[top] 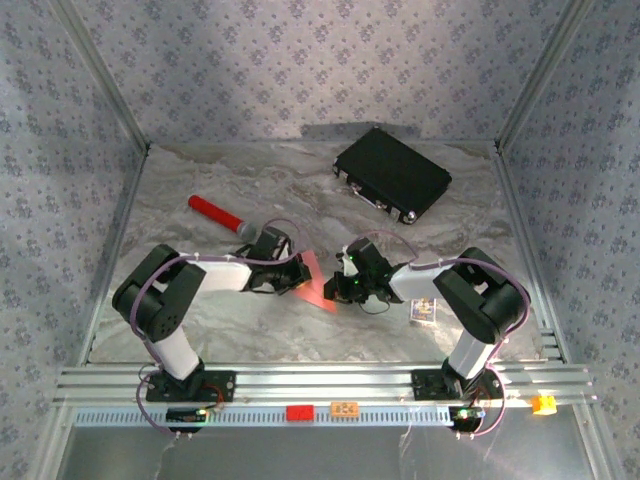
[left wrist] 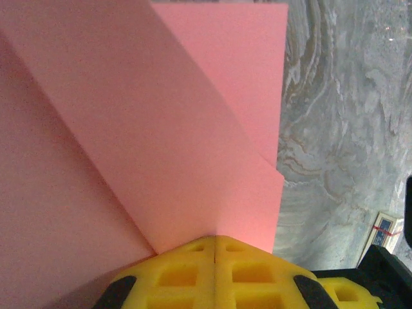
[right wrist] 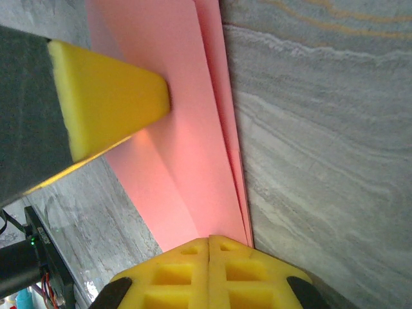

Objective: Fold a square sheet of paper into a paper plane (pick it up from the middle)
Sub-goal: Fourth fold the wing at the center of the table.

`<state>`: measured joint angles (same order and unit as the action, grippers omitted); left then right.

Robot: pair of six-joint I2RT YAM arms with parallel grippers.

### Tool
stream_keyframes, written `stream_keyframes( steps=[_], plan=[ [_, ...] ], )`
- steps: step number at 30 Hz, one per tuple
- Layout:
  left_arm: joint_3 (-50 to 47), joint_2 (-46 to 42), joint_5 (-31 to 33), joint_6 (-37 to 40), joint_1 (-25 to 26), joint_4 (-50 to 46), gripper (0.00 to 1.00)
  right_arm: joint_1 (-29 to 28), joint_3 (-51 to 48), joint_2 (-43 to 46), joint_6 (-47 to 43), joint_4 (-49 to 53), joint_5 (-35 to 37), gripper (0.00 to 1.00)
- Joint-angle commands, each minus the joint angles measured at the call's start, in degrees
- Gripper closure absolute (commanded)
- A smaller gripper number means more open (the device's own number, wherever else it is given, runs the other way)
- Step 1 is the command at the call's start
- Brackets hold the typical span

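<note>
1. The sheet of paper (top: pixel 318 287) sits in the middle of the tabletop (top: pixel 200 320), caught between the 2 arms where they meet. It is no longer a flat square. The left wrist view shows slanting creases and overlapping flaps.
2. The left pincer (left wrist: pixel 215 243) has its yellow fingers pressed together, and the sheet lies under their tips. I read this as sliding over the fold to press it flat.
3. The right pincer (right wrist: pixel 209 241) is likewise pressed together on the sheet, pinching it from the opposite side. A yellow finger (right wrist: pixel 109 96) of the left pincer rests against the pink face in that view.
4. The right pincer's grip likely keeps the thin paper taut and steady for the next crease. From where I stand, the plane looks only partly formed.
5. I cannot tell whether the sheet's lower edge touches the tabletop or hangs just above it.
6. Count: 2 arms, 2 pincers, 1 pink sheet, with at least 2 layers showing along its long edge.
7. Kept well apart from the work are 1 red cylinder (top: pixel 213 212) with a grey cap at far left and 1 black case (top: pixel 392 173) at far right. 1 small printed card (top: pixel 426 311) lies near the right arm.
</note>
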<state>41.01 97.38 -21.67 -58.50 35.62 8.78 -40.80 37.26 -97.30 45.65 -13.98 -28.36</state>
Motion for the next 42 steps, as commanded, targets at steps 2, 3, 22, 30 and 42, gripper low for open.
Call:
stream_keyframes(
  steps=[2,3,22,30,42],
  plan=[
    [1.3,1.0,5.1,3.0,-3.4,-5.0,0.98,-0.6,-3.2,-2.0,-1.1,9.2,2.7,1.00],
    [1.6,1.1,4.9,3.2,-3.8,-5.0,0.97,-0.5,-3.2,-2.0,-1.2,9.3,2.6,1.00],
    [4.1,4.1,2.0,7.8,-11.4,-6.3,0.97,-0.3,-3.6,-1.7,-1.5,9.6,2.5,1.00],
    [6.5,3.9,2.0,9.5,-13.0,-8.2,0.96,-0.4,-4.0,-1.8,-1.7,9.5,2.2,1.00],
    [8.5,3.2,2.4,11.3,-13.0,-10.0,0.96,-0.2,-4.3,-1.2,-1.9,9.6,2.2,1.00]
  ],
)
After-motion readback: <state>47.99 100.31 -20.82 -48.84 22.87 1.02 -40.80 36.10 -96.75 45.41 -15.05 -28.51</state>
